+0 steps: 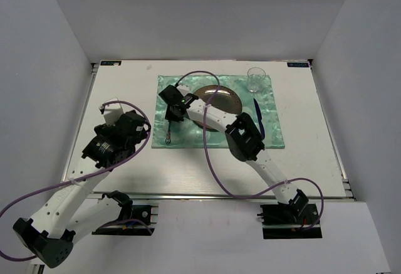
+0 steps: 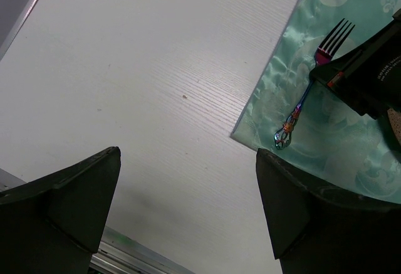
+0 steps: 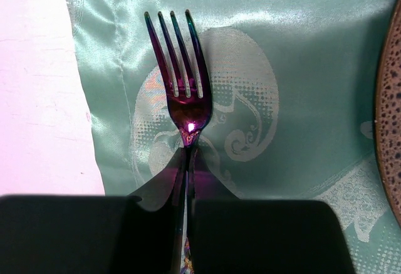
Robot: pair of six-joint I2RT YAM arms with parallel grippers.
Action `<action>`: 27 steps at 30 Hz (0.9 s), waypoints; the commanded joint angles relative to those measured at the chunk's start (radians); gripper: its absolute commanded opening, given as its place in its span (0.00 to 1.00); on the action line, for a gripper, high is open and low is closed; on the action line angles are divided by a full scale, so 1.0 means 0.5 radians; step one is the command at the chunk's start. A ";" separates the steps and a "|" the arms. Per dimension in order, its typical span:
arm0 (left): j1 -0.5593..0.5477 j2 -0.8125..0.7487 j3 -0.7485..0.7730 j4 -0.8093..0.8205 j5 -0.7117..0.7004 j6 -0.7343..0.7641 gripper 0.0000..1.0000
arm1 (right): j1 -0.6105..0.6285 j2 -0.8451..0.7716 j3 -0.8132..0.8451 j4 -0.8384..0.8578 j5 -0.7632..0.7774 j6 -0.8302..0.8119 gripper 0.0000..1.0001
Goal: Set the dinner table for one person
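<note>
An iridescent purple fork (image 3: 182, 86) is on the left strip of the green placemat (image 3: 294, 67), tines pointing away from me. My right gripper (image 3: 189, 155) is shut on the fork's neck just behind the head. From above, that gripper (image 1: 173, 116) sits left of the brown plate (image 1: 219, 98), and the fork's handle end (image 1: 169, 137) sticks out toward the near edge. Whether the fork rests on the cloth or hangs just above it I cannot tell. My left gripper (image 2: 188, 155) is open over the bare white dinner table (image 2: 156, 67), left of the placemat's near corner.
A clear glass (image 1: 255, 79) stands at the placemat's far right corner. A dark blue utensil (image 1: 258, 118) lies right of the plate. The plate's rim (image 3: 390, 117) is close on the right of the fork. A metal rail (image 2: 125, 252) runs along the table's near edge.
</note>
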 commanded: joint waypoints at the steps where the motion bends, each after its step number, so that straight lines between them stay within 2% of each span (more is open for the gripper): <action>1: 0.006 -0.042 0.038 0.037 0.014 0.028 0.98 | -0.022 0.037 0.071 0.029 0.009 -0.042 0.00; 27: 0.006 -0.039 0.023 0.086 0.069 0.087 0.98 | -0.132 0.086 0.059 0.177 -0.119 -0.039 0.00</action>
